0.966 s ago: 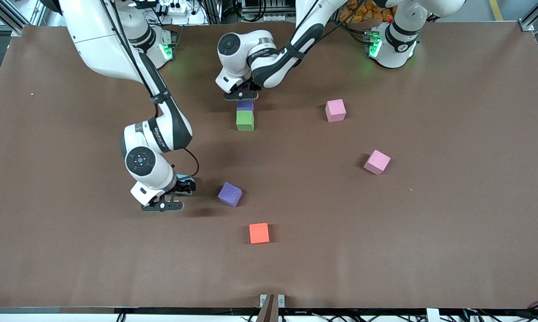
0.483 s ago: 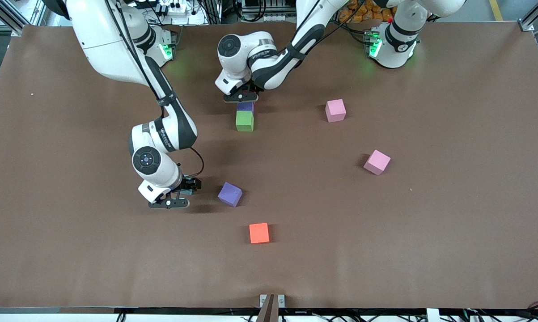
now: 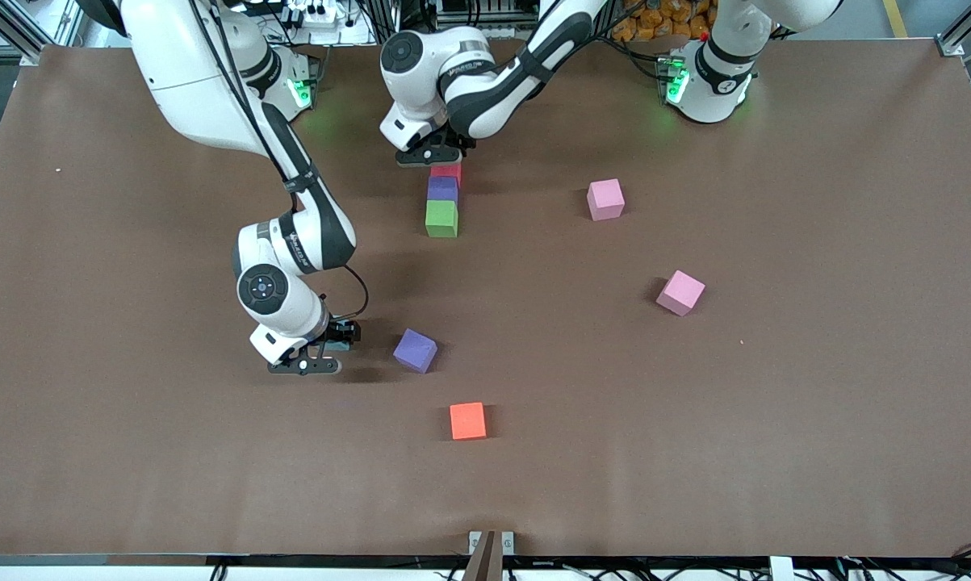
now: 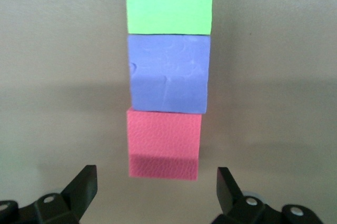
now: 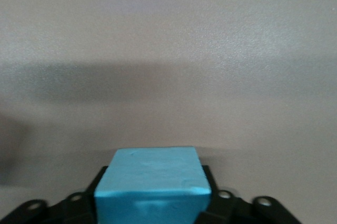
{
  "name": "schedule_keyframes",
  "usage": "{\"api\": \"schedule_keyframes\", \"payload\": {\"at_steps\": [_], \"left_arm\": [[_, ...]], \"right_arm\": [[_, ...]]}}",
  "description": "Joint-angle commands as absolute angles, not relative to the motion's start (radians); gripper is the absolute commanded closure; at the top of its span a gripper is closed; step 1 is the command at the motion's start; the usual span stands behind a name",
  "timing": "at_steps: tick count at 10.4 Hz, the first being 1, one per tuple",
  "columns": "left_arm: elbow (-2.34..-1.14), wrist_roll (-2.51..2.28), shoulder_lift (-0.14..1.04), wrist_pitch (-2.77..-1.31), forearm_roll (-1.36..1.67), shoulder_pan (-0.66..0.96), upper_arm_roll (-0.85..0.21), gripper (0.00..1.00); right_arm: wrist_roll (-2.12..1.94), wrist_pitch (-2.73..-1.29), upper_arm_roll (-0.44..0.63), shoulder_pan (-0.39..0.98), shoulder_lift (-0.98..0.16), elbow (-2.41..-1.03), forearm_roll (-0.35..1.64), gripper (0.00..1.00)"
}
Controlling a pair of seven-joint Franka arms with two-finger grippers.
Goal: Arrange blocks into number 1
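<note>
**Operator:** I start at the right arm's end of the table. The right gripper (image 3: 324,355) sits low over the table (image 3: 89,452), beside the loose purple block (image 3: 416,350). In the right wrist view its fingers are closing around the light blue block (image 5: 152,184).

**Supervisor:** Give positions relative to the green block.

**Operator:** The green block (image 3: 441,218) lies in the row of three. The second purple block (image 3: 442,188) touches it on the side farther from the front camera. The red block (image 3: 447,170) touches that purple block, farther again. The left gripper (image 3: 428,155) hovers over the red block, fingers (image 4: 79,187) spread apart, one on each side and clear of it.

**Supervisor:** And the loose blocks?

**Operator:** The loose purple block lies nearer to the front camera than the green block, tilted out of square. The orange block (image 3: 468,420) lies nearer still. One pink block (image 3: 605,199) lies about level with the green block, toward the left arm's end. The other pink block (image 3: 680,292) lies farther toward that end and nearer to the camera, also turned out of square.
</note>
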State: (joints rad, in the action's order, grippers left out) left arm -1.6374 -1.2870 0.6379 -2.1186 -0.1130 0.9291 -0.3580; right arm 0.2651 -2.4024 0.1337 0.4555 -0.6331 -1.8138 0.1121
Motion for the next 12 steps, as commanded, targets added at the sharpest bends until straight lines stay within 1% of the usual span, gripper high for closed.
{"api": "schedule_keyframes", "payload": {"at_steps": [1, 3, 4, 6, 7, 8, 9, 11, 12], "left_arm": [[-1.652, -1.313, 0.579, -2.07, -0.129, 0.905, -0.335, 0.0], [-1.658, -1.313, 0.54, -2.022, -0.13, 0.771, -0.322, 0.0], [-1.658, -1.315, 0.537, -1.996, -0.13, 0.688, -0.322, 0.0], [-1.683, -1.299, 0.522, -1.996, -0.133, 0.49, -0.324, 0.0], [-1.692, -1.293, 0.519, -2.003, -0.133, 0.416, -0.324, 0.0], [-1.712, -1.293, 0.508, -2.02, -0.15, 0.338, -0.325, 0.0], [-1.75, -1.293, 0.48, -2.04, -0.153, 0.287, -0.327, 0.0], [-1.906, -1.296, 0.37, -2.13, -0.153, 0.189, -0.325, 0.0], [-1.989, -1.304, 0.307, -2.185, -0.153, 0.146, -0.325, 0.0]], "right_arm": [[0.259, -2.413, 0.135, 0.457, -0.6, -1.838, 0.155, 0.42], [0.268, -2.411, 0.135, 0.463, -0.556, -1.842, 0.186, 0.42], [0.282, -2.417, 0.135, 0.483, -0.517, -1.873, 0.195, 0.42], [0.346, -2.457, 0.135, 0.517, -0.431, -1.972, 0.213, 0.41], [0.379, -2.457, 0.133, 0.552, -0.41, -2.003, 0.215, 0.41], [0.441, -2.459, 0.133, 0.618, -0.4, -2.023, 0.215, 0.41], [0.513, -2.468, 0.135, 0.697, -0.397, -2.042, 0.212, 0.41], [0.641, -2.537, 0.135, 0.814, -0.409, -2.074, 0.212, 0.4], [0.685, -2.54, 0.135, 0.843, -0.414, -2.075, 0.212, 0.41]]}}
